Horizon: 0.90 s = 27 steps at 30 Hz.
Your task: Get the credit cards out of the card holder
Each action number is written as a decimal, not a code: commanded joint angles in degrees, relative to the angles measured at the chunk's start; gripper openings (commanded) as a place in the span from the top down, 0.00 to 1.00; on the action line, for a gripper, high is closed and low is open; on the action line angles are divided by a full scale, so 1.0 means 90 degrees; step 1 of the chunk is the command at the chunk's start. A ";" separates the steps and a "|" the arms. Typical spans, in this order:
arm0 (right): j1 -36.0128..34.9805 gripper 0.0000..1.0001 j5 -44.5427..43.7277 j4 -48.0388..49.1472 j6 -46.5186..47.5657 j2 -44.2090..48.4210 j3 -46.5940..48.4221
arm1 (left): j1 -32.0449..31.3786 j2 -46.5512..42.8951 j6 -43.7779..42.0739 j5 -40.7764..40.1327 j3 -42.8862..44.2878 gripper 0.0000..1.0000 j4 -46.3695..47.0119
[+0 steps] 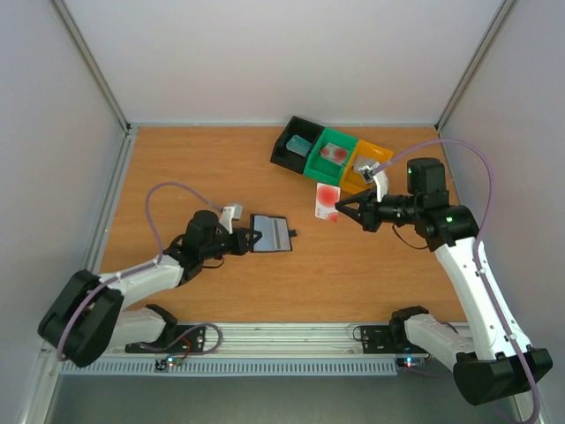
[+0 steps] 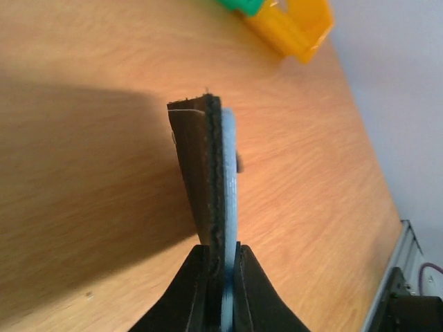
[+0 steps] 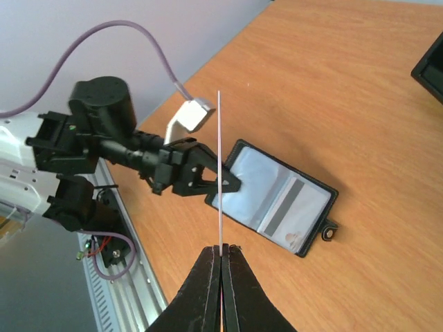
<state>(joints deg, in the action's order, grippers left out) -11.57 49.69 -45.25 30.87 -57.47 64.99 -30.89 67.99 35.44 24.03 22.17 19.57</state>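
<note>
One card (image 1: 327,202), edge-on to R wrist cam, shows red overhead.

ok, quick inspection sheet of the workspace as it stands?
Surface: wood table, nothing spilled.
Job's things: holder open, in left tool; white card in right tool; teal card in black tray; red card in green tray.
Clutter: orange tray, contents unclear.
Tools: left tool shut on holder; right tool shut on white card.
Cables: purple cables loop over both arms, snagging nothing.
Surroundings: pale walls, metal rail at near edge.
</note>
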 commanded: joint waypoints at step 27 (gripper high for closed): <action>-0.2974 0.99 -0.1900 -0.2392 0.1813 -0.1431 0.1800 | 0.1680 -0.1988 -0.5390 0.5310 0.2207 0.26 -0.3484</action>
<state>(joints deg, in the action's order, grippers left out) -31.11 46.94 -58.04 39.75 -65.43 77.10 -15.97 55.68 14.55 27.31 33.23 -9.74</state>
